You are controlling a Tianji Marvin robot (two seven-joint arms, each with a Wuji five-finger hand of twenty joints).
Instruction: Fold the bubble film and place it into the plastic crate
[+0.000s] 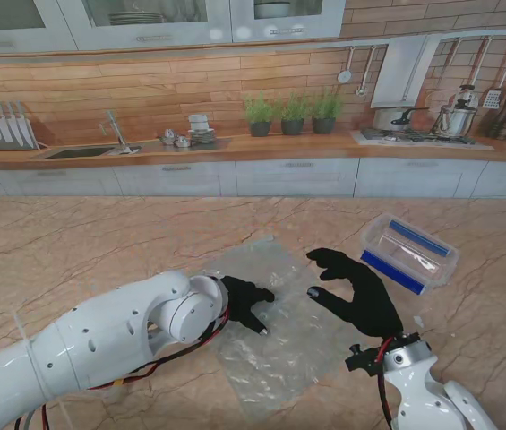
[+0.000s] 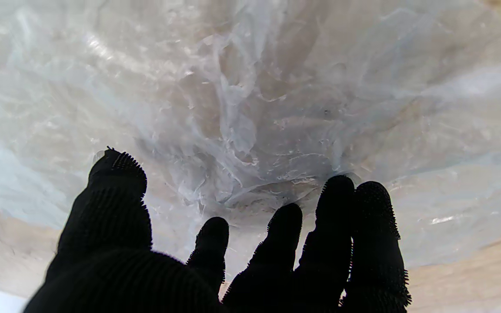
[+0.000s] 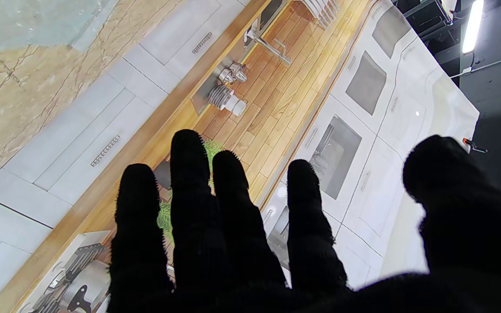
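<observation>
Two hands at work, film flat on table, unfolded. L hand: fingers spread, tips on film centre, nothing grasped. R hand: released, fingers apart, raised at film's right edge. Crate sits farther right, apart from film. Recommended: pin centre w/ L, pinch right edge w/ R, fold over toward L; avoid dragging sheet.

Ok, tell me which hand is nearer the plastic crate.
Right. The right hand hovers just left of the plastic crate; the left hand is farther left, over the bubble film.
</observation>
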